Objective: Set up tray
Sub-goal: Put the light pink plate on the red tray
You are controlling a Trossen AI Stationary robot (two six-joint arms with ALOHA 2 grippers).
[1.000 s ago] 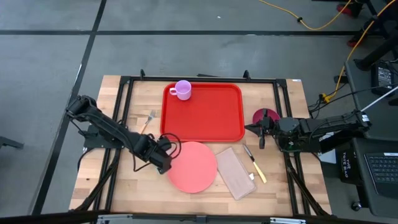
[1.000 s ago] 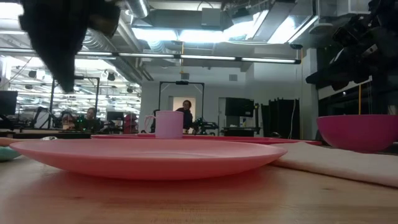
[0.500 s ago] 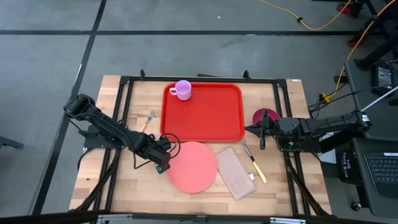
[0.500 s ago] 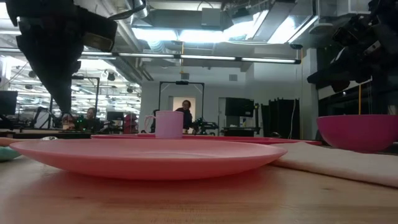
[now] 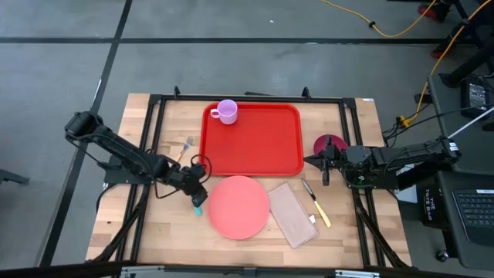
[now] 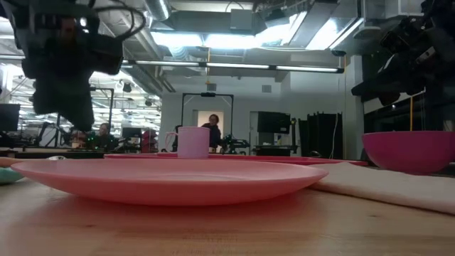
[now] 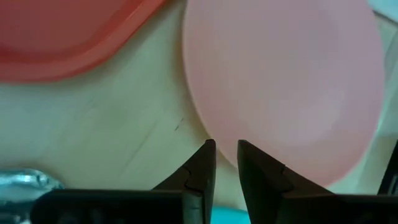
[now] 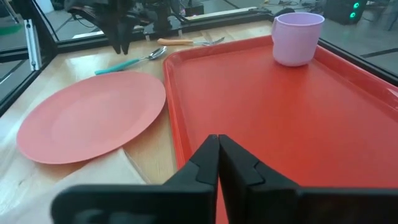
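The red tray [image 5: 251, 139] lies at the table's far middle with a lilac cup [image 5: 226, 111] standing in its far left corner. A pink plate [image 5: 239, 206] lies flat on the table just near of the tray. A teal-handled spoon [image 5: 197, 205] lies on the wood by the plate's left rim. My left gripper [image 5: 196, 187] hovers above the spoon's place, fingers pointing down with a narrow gap [image 7: 225, 149], holding nothing. My right gripper [image 5: 320, 163] waits shut [image 8: 217, 144] at the tray's right edge.
A fork [image 5: 185, 147] lies left of the tray. A magenta bowl [image 5: 328, 144] stands right of the tray, behind the right gripper. A tan napkin [image 5: 292, 214] and a yellow-handled knife [image 5: 316, 205] lie right of the plate. A black frame [image 5: 154, 100] rims the table.
My left gripper has stayed by the plate's left rim and has come down. The teal spoon, which showed at its fingertips half a second ago, now lies apart from it on the table.
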